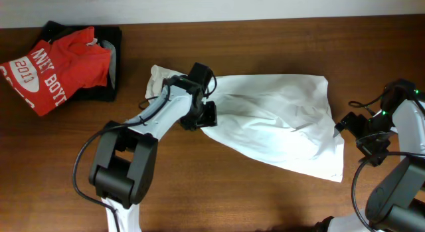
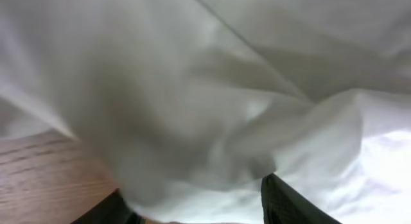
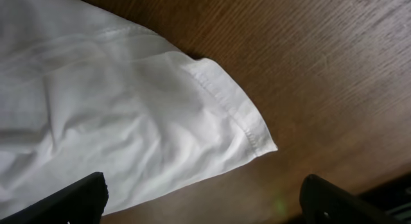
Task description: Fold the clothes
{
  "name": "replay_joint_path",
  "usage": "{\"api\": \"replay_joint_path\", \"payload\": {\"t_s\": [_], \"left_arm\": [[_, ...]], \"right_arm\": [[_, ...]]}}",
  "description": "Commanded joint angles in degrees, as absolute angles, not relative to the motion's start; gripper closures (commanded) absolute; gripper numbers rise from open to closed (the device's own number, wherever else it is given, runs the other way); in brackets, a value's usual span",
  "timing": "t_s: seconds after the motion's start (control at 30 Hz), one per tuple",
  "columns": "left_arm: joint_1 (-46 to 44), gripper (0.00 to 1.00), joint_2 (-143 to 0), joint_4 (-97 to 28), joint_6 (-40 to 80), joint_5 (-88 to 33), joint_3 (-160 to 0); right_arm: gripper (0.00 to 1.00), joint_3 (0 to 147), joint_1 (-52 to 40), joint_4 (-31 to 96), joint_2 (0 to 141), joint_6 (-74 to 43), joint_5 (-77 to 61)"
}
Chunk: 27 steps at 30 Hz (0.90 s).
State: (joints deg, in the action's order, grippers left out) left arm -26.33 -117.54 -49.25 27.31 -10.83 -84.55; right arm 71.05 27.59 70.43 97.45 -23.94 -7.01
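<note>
The clothes, a white T-shirt (image 1: 279,119), lie crumpled across the middle of the wooden table, print hidden. My left gripper (image 1: 202,112) is at the shirt's left end, low over the cloth. In the left wrist view its fingers (image 2: 289,201) stand apart, and the white cloth (image 2: 225,89) bulges between them and fills the view, so the left gripper (image 2: 192,201) is open. My right gripper (image 1: 362,135) hovers just off the shirt's right edge. It is open (image 3: 202,208) over bare wood, beside a hemmed corner of the T-shirt (image 3: 237,121).
A red shirt with white lettering (image 1: 56,69) lies on a black garment (image 1: 111,56) at the far left. The table's back edge (image 1: 265,19) runs along the top. Bare wood shows in front of the shirt (image 1: 252,192).
</note>
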Motion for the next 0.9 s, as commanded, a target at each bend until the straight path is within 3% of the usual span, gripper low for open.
{"api": "replay_joint_path", "payload": {"t_s": [0.0,0.03,0.13,0.27,0.3,0.33,0.37,0.47,0.6,0.67,0.7,0.73,0.87], "left_arm": [[-26.52,0.81,-117.30,-47.31,27.83,-11.81,-84.27],[-26.52,1.00,-117.30,-47.40,27.83,-13.08,-84.90],[-26.74,1.00,-117.30,-52.86,27.79,-17.15,-95.42],[-26.98,0.98,-118.67,-42.65,27.81,-10.85,-97.10],[-27.00,0.73,-119.90,-41.45,27.79,-10.85,-97.10],[-27.00,0.40,-120.77,-41.52,27.79,-10.87,-97.10],[-27.00,0.27,-121.43,-42.11,27.64,-10.85,-97.10],[-27.00,0.19,-121.45,-43.35,27.22,-10.85,-97.10],[-27.11,0.31,-121.27,-53.69,27.18,-12.62,-97.95],[-27.11,0.32,-121.16,-57.74,24.47,-12.40,-99.26],[-27.11,0.33,-121.19,-59.20,23.53,-10.63,-99.26],[-27.11,0.36,-121.19,-63.90,23.51,0.58,-99.26],[-27.59,0.42,-121.19,-65.60,18.28,4.38,-96.23]], "right_arm": [[0.01,71.57,27.22,70.48,97.12,-24.01,-7.09],[0.01,71.57,27.22,70.48,97.12,-24.01,-7.09],[0.01,71.57,27.22,70.48,97.12,-24.01,-7.09],[0.01,71.57,27.22,70.48,97.12,-24.01,-7.09],[0.01,71.57,27.22,70.48,97.12,-24.01,-7.09],[0.01,71.57,27.22,70.48,97.12,-24.01,-7.09],[0.01,71.57,27.22,70.48,97.12,-24.01,-7.09],[0.01,71.57,27.22,70.48,97.12,-24.01,-7.09],[0.01,71.57,27.22,70.48,97.12,-24.01,-7.09],[0.01,71.57,27.22,70.48,97.12,-24.01,-7.09],[0.01,71.57,27.22,70.48,97.12,-24.01,-7.09],[0.01,71.57,27.22,70.48,97.12,-24.01,-7.09],[0.01,71.57,27.22,70.48,97.12,-24.01,-7.09]]}}
